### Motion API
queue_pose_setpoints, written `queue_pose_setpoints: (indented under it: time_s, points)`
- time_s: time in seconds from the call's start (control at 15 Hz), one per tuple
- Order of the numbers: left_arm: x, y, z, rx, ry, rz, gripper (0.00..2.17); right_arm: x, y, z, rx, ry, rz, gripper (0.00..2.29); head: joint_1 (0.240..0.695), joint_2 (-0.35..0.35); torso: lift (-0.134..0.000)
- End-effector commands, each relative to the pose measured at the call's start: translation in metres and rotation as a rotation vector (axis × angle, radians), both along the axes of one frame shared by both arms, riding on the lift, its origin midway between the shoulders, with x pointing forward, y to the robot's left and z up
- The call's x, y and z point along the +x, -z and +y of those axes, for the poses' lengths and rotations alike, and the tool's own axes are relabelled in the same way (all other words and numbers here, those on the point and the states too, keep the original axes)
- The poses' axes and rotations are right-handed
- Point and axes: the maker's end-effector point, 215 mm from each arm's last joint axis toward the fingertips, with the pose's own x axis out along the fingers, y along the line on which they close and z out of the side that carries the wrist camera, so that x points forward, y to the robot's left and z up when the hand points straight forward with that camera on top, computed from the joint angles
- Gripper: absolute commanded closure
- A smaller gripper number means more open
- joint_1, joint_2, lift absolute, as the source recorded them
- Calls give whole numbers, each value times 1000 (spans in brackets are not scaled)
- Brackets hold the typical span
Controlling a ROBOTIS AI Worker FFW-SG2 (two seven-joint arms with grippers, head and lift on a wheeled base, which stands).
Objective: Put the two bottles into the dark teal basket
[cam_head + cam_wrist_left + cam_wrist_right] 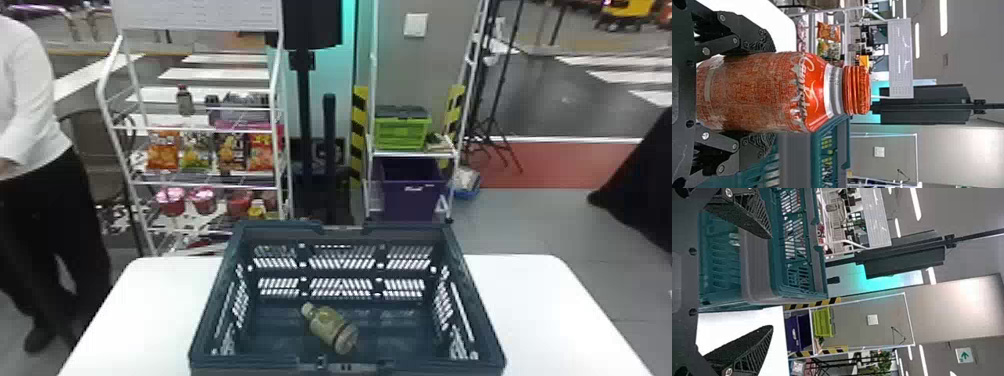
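White table (540,310) bore the dark teal basket (345,365), open side up to receive bottles. Near right, the right gripper (771,282) stood spread and empty. Near left, the left gripper (774,92) clasped the red bottle (817,92) upright by its body, probably for lowering. The yellowish bottle (327,325) lay sideways inside, walls guarding against rolling away.

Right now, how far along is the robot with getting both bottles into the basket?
About halfway, it seems. The greenish bottle already lies inside the basket. The red bottle is in hand, upright between the fingers of the left gripper. What's left, probably, is bringing it over the basket and letting go. The right gripper is open and empty.
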Motion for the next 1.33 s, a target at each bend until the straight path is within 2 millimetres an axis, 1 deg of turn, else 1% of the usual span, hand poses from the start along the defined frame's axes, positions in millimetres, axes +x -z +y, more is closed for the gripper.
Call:
queue_pose_setpoints:
  time_s: [0.0,0.13,0.2,0.33,0.4,0.47,0.53,0.6,0.67,0.73,0.8,0.87,0.93,1.0,1.07,1.13,1.2,1.27]
  points:
    - [12,-54,8,25,-11,-72,2091,-15,11,-4,3,10,-5,76,499,0,0]
    - [32,-90,12,79,-6,-74,2091,-24,19,-5,1,11,-5,76,499,0,0]
    - [41,-106,9,88,-1,-82,2091,-28,20,-6,0,13,-9,76,499,0,0]
    - [61,-129,-3,101,12,-77,2091,-36,30,-6,0,16,12,76,499,0,0]
    - [70,-134,-7,109,22,-70,2091,-38,33,-5,0,15,20,80,499,0,0]
    - [83,-150,-19,102,45,-93,2091,-40,34,-5,-2,16,18,80,499,0,0]
    - [96,-159,-26,96,63,-94,2091,-43,35,-4,-4,14,23,80,499,0,0]
    - [107,-168,-43,79,106,-106,2091,-45,35,0,-4,10,26,80,499,0,0]
    - [120,-172,-56,81,140,-108,2091,-48,36,1,-6,9,32,83,499,0,0]
    - [132,-173,-68,86,169,-97,2091,-50,37,4,-8,5,34,83,499,0,0]
    - [147,-166,-78,73,194,-67,2091,-51,37,6,-11,2,38,87,499,0,0]
    - [163,-160,-84,98,224,-9,2091,-53,41,5,-12,2,47,87,499,0,0]
    - [180,-151,-105,109,262,53,2091,-54,43,3,-17,5,51,87,499,0,0]
    - [194,-141,-112,108,272,88,2091,-55,45,1,-14,14,55,87,499,0,0]
    - [209,-140,-125,122,294,98,2091,-56,46,2,-12,14,60,87,499,0,0]
    - [220,-130,-144,146,332,146,2091,-59,49,2,-12,16,69,87,499,0,0]
    - [227,-118,-158,162,356,198,2091,-62,51,0,-15,17,75,87,499,0,0]
    - [233,-99,-169,165,388,275,2091,-64,51,-1,-15,19,78,87,499,0,0]
